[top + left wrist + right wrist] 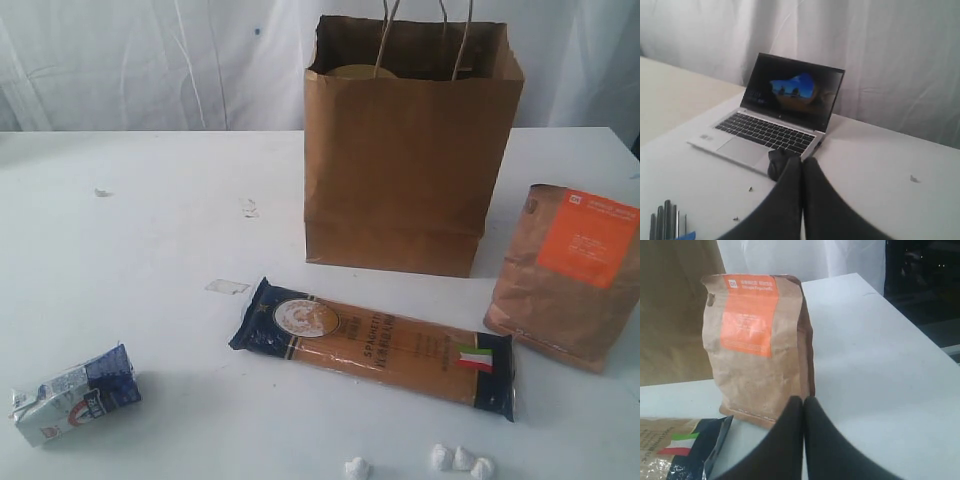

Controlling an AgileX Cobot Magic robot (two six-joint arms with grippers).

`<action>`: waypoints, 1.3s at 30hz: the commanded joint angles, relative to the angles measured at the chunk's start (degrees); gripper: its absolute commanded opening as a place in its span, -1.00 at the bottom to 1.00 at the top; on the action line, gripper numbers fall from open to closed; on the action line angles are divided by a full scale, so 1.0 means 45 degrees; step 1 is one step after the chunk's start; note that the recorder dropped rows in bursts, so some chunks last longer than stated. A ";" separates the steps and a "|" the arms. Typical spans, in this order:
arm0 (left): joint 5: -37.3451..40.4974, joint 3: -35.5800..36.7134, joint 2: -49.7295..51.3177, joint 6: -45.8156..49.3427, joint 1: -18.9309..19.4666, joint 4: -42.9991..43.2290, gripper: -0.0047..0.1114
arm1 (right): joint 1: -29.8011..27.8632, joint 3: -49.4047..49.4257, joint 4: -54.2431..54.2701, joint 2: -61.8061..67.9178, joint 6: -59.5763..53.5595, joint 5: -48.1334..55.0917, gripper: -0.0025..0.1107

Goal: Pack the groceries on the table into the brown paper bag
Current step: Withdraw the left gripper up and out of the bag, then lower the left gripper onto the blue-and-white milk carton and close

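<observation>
The brown paper bag [410,150] stands upright at the back of the table [150,330], with a yellowish rounded thing [350,71] showing just inside its rim. In front of it lies the long dark-blue spaghetti packet [375,345]. The brown pouch with orange label [570,275] stands to the right, and the small blue-white carton [78,393] lies at the front left. Neither gripper appears in the exterior view. My right gripper [803,401] is shut and empty, just short of the pouch [757,345], with the spaghetti packet's end [682,447] beside it. My left gripper [801,161] is shut and empty, facing away from the groceries.
An open laptop [775,117] sits on the white surface ahead of my left gripper, with a small dark object [777,162] by its front edge. Small white foam lumps [460,459] lie at the table's front edge, and a paper scrap [227,287] left of the spaghetti.
</observation>
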 commanded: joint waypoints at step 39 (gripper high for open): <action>0.8165 -0.6843 1.6122 1.8575 -0.7804 -0.6605 -0.92 | -0.0019 0.0027 -0.0115 -0.0061 0.0054 -0.0098 -0.96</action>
